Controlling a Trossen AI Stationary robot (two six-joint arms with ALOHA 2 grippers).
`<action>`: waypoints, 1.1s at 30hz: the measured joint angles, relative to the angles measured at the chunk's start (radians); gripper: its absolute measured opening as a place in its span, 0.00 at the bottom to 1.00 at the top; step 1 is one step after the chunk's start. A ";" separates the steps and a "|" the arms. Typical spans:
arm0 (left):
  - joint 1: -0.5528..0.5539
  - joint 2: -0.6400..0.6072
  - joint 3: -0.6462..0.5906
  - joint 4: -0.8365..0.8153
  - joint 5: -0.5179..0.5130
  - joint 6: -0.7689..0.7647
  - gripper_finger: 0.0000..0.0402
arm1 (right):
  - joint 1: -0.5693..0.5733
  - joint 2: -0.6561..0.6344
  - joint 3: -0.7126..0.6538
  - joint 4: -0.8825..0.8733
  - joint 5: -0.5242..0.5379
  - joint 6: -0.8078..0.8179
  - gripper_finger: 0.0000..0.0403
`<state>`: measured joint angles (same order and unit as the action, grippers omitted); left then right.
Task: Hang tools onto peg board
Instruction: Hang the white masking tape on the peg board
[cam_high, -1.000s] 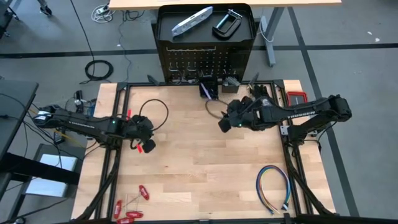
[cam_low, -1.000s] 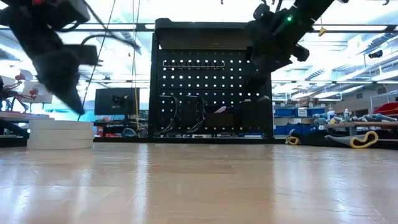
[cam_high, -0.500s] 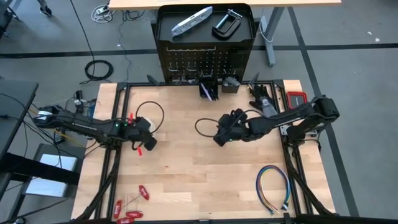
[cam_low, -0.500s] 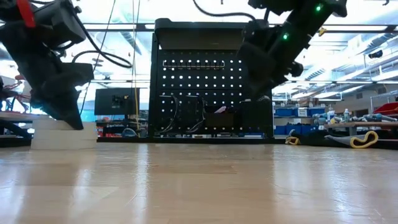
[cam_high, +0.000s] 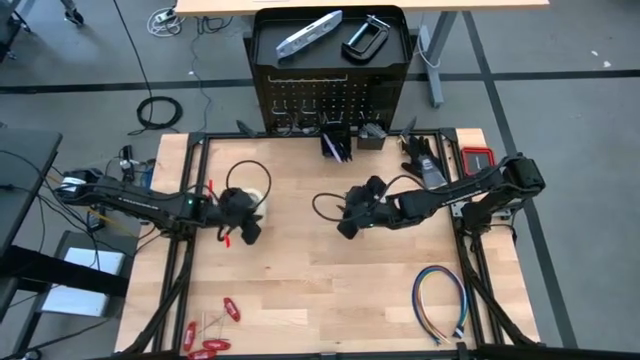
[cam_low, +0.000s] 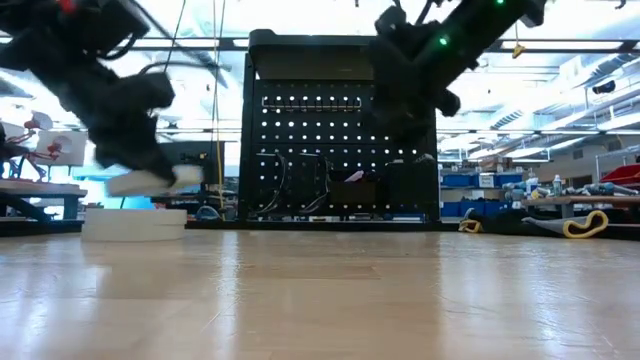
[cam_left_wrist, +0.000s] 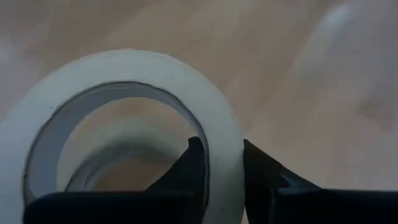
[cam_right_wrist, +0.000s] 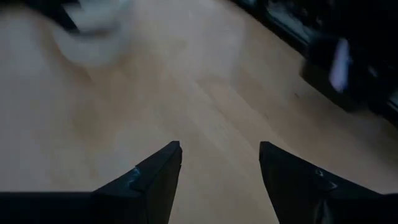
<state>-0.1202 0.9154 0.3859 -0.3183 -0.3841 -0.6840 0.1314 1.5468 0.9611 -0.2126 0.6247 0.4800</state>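
Observation:
My left gripper (cam_high: 247, 212) is shut on a white tape roll (cam_left_wrist: 124, 74) over the table's left half. In the low view this roll (cam_low: 150, 180) hangs just above a second white roll (cam_low: 135, 222), which lies flat on the table. My right gripper (cam_right_wrist: 217, 155) stands open over the bare middle of the table (cam_high: 345, 222) with nothing between its fingers. The black peg board (cam_high: 330, 95) stands upright at the far edge. A silver bar tool (cam_high: 308, 32) and a black C-clamp (cam_high: 365, 37) lie on its top tray. My left gripper pinches the roll's wall (cam_left_wrist: 225, 127), one finger (cam_left_wrist: 194, 163) inside the ring and one outside. The fingers slant down at it from the table's left. The roll is lifted clear of the roll below and sits a little tilted.
Two small black bins (cam_high: 350, 140) stand at the peg board's foot. Red-handled tools (cam_high: 212, 335) lie at the near left corner, a multicoloured wire loop (cam_high: 440, 300) at the near right, and a red case (cam_high: 477, 158) at the far right.
My left gripper has sunk onto the stacked rolls, opened, then shut on the top roll's wall and raised it off the lower roll, which slid a little toward the table's right. My right gripper has moved toward the table's left and down, staying open.

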 joint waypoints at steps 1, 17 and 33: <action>-0.005 0.000 0.004 0.040 -0.001 0.047 0.18 | 0.000 0.004 0.000 0.035 -0.007 -0.001 0.56; -0.111 0.228 0.009 0.632 -0.289 0.569 0.18 | -0.031 0.384 0.007 1.102 -0.190 0.184 0.62; -0.129 0.386 0.007 0.800 -0.351 0.630 0.18 | -0.067 0.530 0.118 1.123 -0.122 0.309 0.57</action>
<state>-0.2494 1.3009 0.3933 0.4820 -0.7353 -0.0539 0.0643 2.0768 1.0794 0.9108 0.5030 0.7887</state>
